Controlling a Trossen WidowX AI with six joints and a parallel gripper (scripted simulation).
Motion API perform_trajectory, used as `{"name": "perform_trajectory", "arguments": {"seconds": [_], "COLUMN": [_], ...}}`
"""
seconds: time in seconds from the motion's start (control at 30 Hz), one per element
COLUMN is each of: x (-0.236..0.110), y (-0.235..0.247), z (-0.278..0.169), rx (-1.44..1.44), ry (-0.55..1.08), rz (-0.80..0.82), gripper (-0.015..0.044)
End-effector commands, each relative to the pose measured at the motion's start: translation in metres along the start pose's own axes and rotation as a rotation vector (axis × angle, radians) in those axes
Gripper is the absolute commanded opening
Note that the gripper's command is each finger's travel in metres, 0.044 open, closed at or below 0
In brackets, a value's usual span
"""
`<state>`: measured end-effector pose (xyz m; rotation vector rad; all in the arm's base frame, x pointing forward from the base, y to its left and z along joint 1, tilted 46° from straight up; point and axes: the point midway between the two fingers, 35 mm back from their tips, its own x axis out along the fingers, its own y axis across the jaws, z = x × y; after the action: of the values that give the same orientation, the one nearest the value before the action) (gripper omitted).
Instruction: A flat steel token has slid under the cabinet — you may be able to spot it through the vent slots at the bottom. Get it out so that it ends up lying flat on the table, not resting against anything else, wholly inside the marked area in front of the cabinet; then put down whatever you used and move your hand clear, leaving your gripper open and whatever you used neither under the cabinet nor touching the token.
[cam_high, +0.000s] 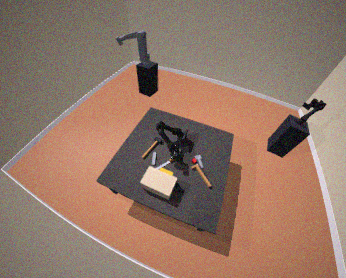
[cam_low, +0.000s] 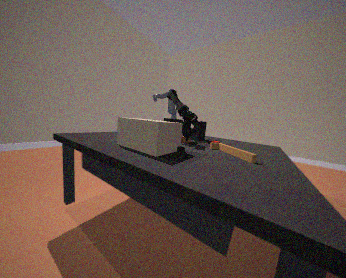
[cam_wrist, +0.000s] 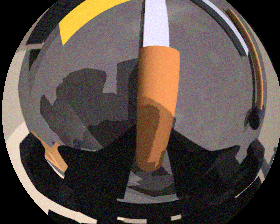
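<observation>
My gripper (cam_wrist: 151, 130) (cam_high: 175, 158) is shut on a flat tool with an orange handle (cam_wrist: 154, 100) and a pale steel blade (cam_wrist: 155, 18). In the wrist view the blade points past the yellow marked area (cam_wrist: 94, 10) (cam_high: 166, 171), which lies in front of the beige cabinet (cam_high: 159, 182) (cam_low: 147, 134). The tool is held low over the dark table (cam_high: 125, 170) (cam_low: 240, 190), close to the cabinet's front. The arm (cam_high: 171, 136) (cam_low: 186, 120) bends down from the table's middle. The steel token does not show in any view.
A hammer with a wooden handle (cam_high: 202, 175) (cam_low: 239, 153) and a grey head (cam_high: 194, 160) (cam_low: 215, 145) lies right of the arm. Another wooden-handled tool (cam_high: 149, 149) lies to its left. Two black stands with robot arms are on the floor.
</observation>
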<state>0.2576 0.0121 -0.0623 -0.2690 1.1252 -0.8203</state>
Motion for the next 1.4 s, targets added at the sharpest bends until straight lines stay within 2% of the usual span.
{"name": "perform_trajectory", "arguments": {"seconds": [0.0, 1.37], "x": [-0.001, -0.001], "y": [-0.005, -0.040], "z": [0.005, 0.033], "rx": [0.007, 0.007], "ry": [-0.002, -0.003], "rz": [0.003, 0.001], "gripper": [0.0000, 0.0000]}}
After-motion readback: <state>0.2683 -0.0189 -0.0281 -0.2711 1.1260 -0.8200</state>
